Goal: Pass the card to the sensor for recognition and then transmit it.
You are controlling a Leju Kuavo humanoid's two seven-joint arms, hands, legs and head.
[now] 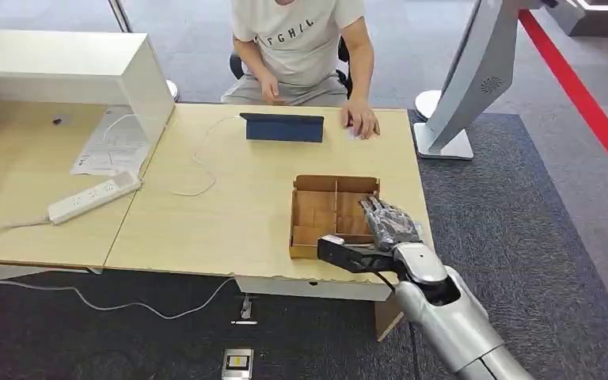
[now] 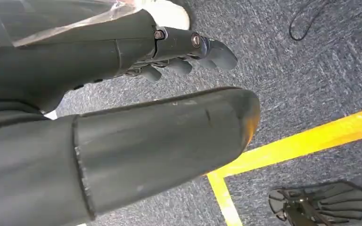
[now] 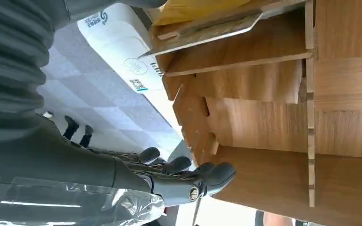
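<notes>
My right hand (image 1: pixel 388 222) hovers over the right-hand compartments of a shallow wooden divider box (image 1: pixel 317 207) near the table's front edge. Its fingers (image 3: pixel 188 174) are stretched out over the box wall (image 3: pixel 264 89) and I see nothing between them. A thin flat card-like piece (image 3: pixel 207 29) leans in one compartment; I cannot tell if it is the card. A white sensor unit (image 3: pixel 122 56) with a printed logo lies right beside the box. My left hand (image 2: pixel 184 56) hangs over grey carpet, fingers loosely apart from the thumb, holding nothing.
A person sits across the table with a hand (image 1: pixel 362 120) resting on it beside a blue tablet stand (image 1: pixel 283 127). A power strip (image 1: pixel 95 196), papers and a white cabinet (image 1: pixel 71 71) lie to the left. A white kiosk base (image 1: pixel 443 142) stands on the right.
</notes>
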